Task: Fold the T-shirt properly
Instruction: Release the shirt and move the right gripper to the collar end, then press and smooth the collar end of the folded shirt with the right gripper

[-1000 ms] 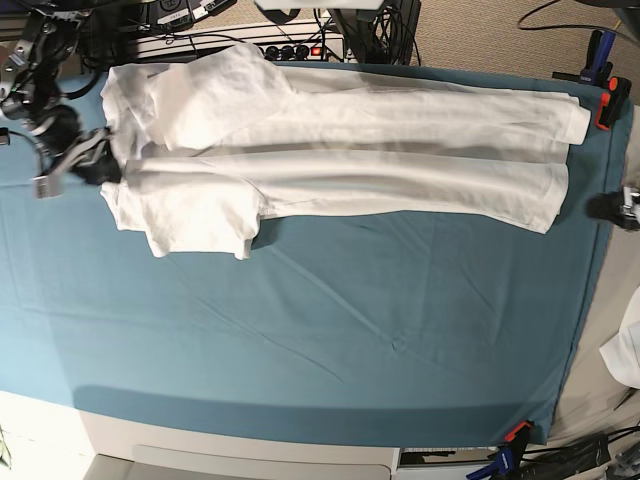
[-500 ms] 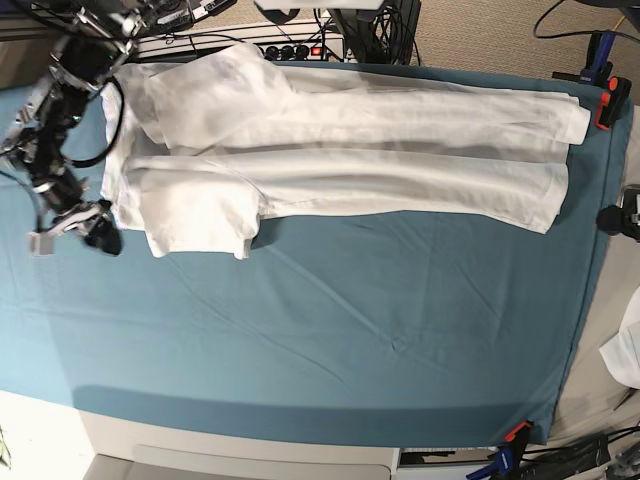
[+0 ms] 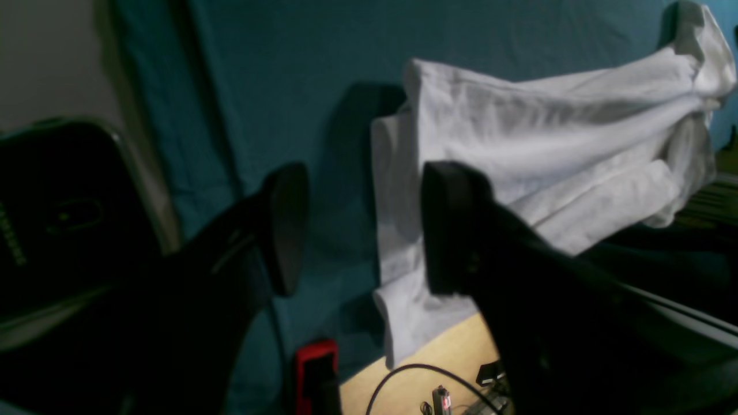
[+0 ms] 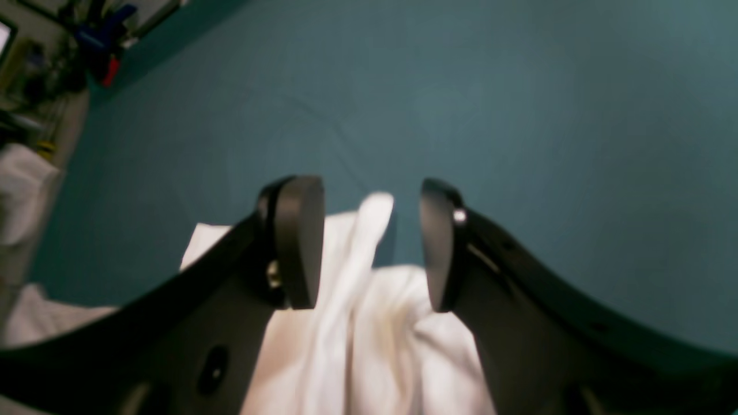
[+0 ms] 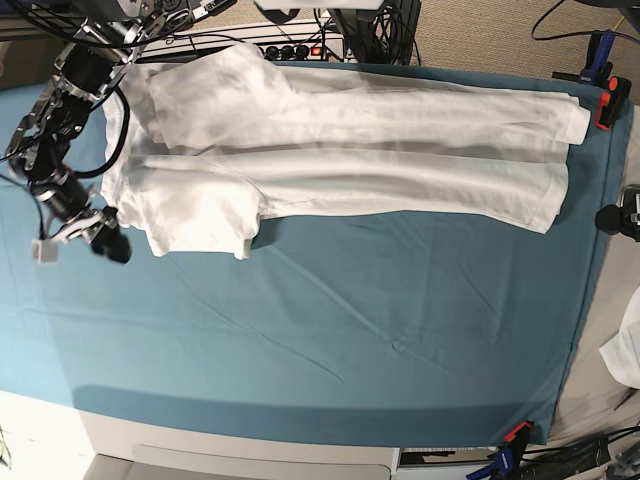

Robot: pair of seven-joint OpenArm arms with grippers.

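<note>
The white T-shirt [image 5: 340, 150] lies flat along the back of the teal table cloth [image 5: 350, 330], folded lengthwise into a long band, with its sleeves at the left end and its hem at the right. My right gripper [image 5: 80, 240] hovers open just off the shirt's left end near the front sleeve. In the right wrist view its jaws [image 4: 369, 242] stand apart, with the shirt [image 4: 369, 328] below them and nothing gripped. My left gripper [image 5: 612, 217] sits at the cloth's right edge, open [image 3: 363, 230] and empty, a short way from the shirt's hem end [image 3: 519, 144].
Red clamps [image 5: 612, 100] [image 5: 517, 432] pin the cloth at the right corners; one shows as [image 3: 317, 369]. A power strip and cables [image 5: 250, 45] lie behind the table. A loose white fabric piece [image 5: 628, 350] hangs off the right side.
My right gripper has left the shirt's left edge and moved toward the table's front, off the fabric. The left gripper has drawn slightly outward at the right edge. The shirt's left end has settled.
</note>
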